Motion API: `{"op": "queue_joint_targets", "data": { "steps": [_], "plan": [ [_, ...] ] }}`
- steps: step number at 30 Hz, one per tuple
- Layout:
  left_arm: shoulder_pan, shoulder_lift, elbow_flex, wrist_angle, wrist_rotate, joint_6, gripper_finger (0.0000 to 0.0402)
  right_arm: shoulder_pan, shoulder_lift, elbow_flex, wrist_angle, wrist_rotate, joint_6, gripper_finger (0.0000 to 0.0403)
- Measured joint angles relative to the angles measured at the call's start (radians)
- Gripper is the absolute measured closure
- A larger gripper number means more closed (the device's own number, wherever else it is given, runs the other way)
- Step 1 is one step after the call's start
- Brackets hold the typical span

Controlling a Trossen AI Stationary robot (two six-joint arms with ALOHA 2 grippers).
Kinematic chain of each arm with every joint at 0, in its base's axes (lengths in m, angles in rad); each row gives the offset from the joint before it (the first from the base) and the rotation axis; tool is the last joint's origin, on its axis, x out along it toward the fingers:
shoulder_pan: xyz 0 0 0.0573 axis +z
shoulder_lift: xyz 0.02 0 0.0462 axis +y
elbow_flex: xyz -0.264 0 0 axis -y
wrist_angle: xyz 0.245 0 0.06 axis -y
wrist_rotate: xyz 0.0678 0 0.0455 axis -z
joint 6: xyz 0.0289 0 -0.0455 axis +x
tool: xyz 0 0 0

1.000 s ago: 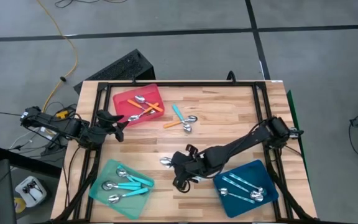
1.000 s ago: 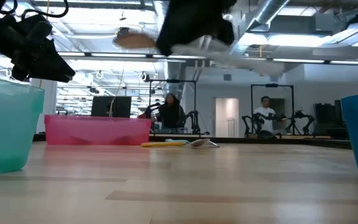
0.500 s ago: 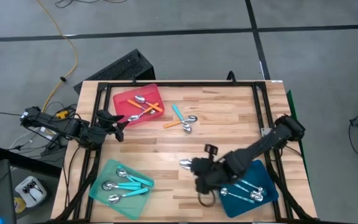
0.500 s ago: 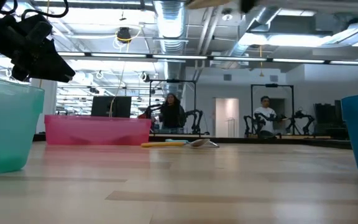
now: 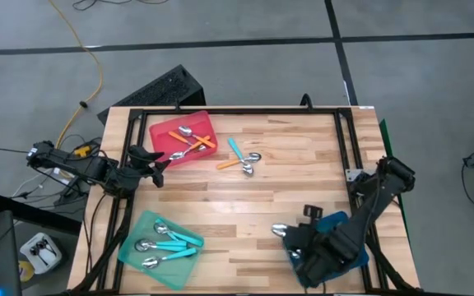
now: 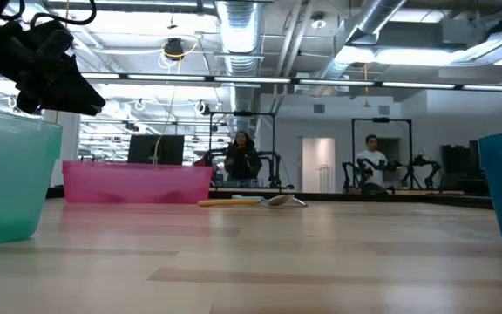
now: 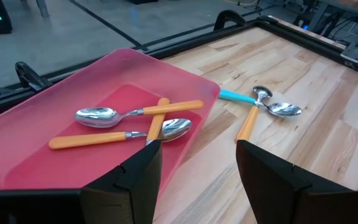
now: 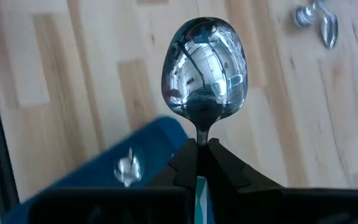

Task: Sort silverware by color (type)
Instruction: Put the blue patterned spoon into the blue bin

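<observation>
The right gripper (image 8: pixel 202 149) is pinching a pale-blue-handled spoon (image 8: pixel 204 65) above the dark-blue tray (image 5: pixel 331 220) for sorting; the left gripper (image 7: pixel 197 163) is waiting half open beside the red tray (image 7: pixel 55 99).

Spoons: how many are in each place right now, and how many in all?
Red tray: 3 spoons
Mint-green tray: 3
Loose on the table: 2
Held in the right claw: 1
Dark-blue tray: 1 showing, the rest hidden under the right arm
Total seen: 10
</observation>
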Motion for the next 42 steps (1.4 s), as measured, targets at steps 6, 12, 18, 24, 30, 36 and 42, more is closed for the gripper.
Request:
{"op": "queue_joint_targets", "data": {
  "steps": [6,12,18,24,30,36,42],
  "plan": [
    [0.000,0.000,0.000,0.000,0.000,0.001,0.0212,0.079,0.000,-0.005,-0.018,-0.063,0.072,0.0359],
    [0.000,0.000,0.000,0.000,-0.003,0.001,0.0212,0.118,-0.011,-0.099,-0.003,-0.146,0.144,0.0358],
    [0.000,0.000,0.000,-0.002,-0.005,0.008,0.0212,0.124,-0.066,-0.202,0.098,-0.172,0.151,0.0358],
    [0.000,0.000,0.000,-0.002,-0.005,0.009,0.0212,0.126,-0.177,-0.380,0.302,-0.175,0.156,0.0358],
    [0.000,0.000,0.000,-0.016,-0.001,0.008,0.0212,0.131,-0.237,-0.545,0.458,-0.186,0.178,0.0359],
    [0.000,0.000,0.000,-0.023,-0.002,0.008,0.0212,0.144,-0.238,-0.621,0.610,-0.207,0.176,0.0360],
    [0.000,0.000,0.000,-0.023,-0.002,0.001,0.0212,0.163,-0.238,-0.671,0.671,-0.198,0.179,0.0360]
  ]
}}
